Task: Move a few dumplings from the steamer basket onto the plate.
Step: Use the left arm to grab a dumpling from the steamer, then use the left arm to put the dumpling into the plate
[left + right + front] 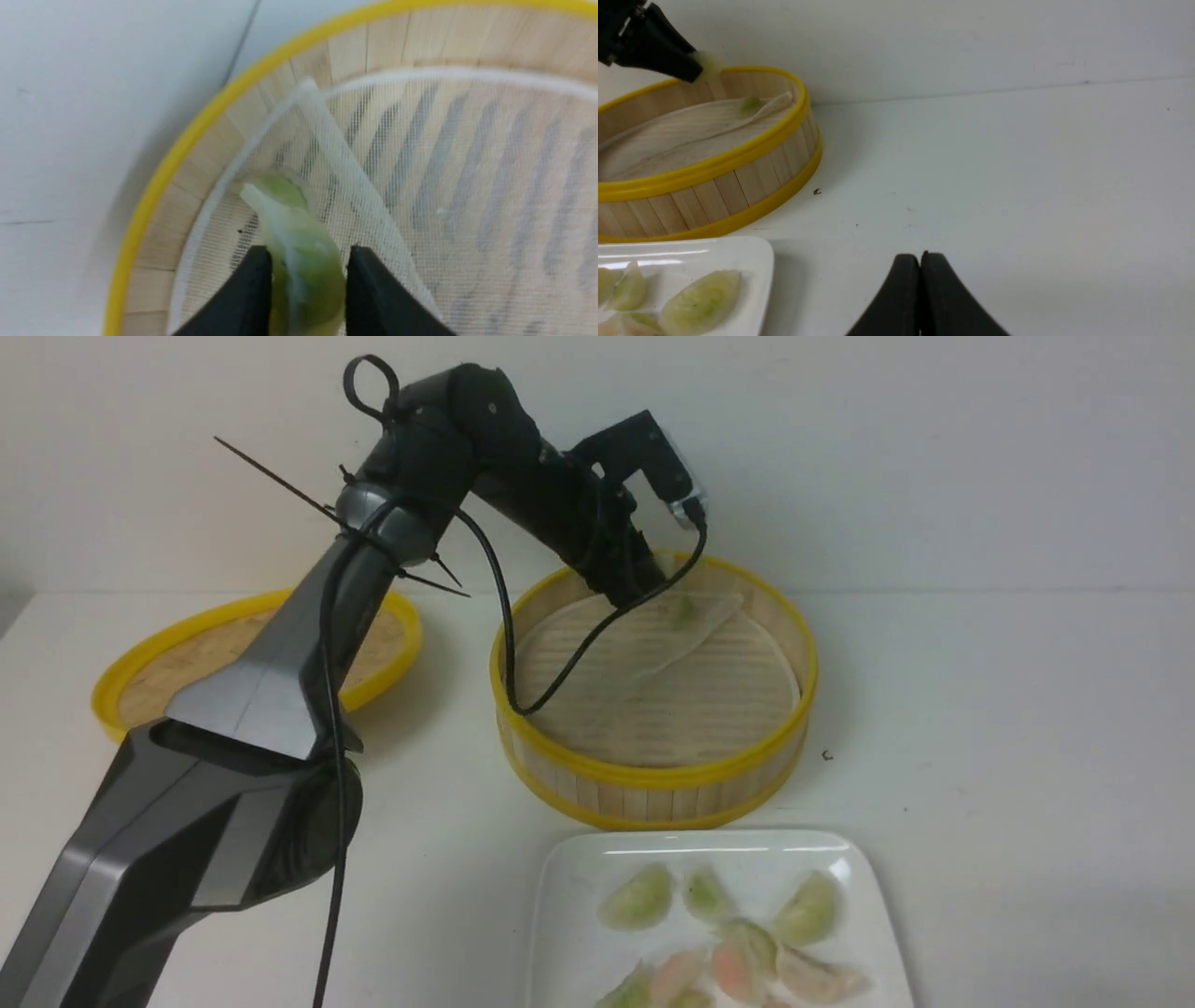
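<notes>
**A:** Where is the left gripper (308, 255)?

**B:** Just above the round bamboo-slat steamer basket (653, 773) with yellow rims, on its far side close to the wall. Its two black fingers (243, 298) pinch a small crescent-shaped, translucent dumpling (299, 233) with pale green filling. One finger sits on each flank, and the dumpling's free end points away from the jaws toward the basket wall.

**A:** Is the dumpling clear of the bottom?

**B:** Yes. The thin whitish mesh liner (467, 186) lies under it, and a raised fold of that liner runs below the dumpling.

**A:** And the right gripper (920, 255)?

**B:** Its fingers are pressed together with nothing between them. It hangs over the bare white table (1017, 163), well apart from the basket.

**A:** What about the plate?

**B:** The glossy white squarish plate (560, 887) with rounded corners sits just in front of the basket, nearer the robot. Several other dumplings (639, 898) lie on it, some pale green and some pinkish.

**A:** Anything else?

**B:** A shallow woven-bamboo lid (121, 686) with a yellow rim lies flat to the left of the basket, partly hidden behind the left arm (280, 691).
</notes>
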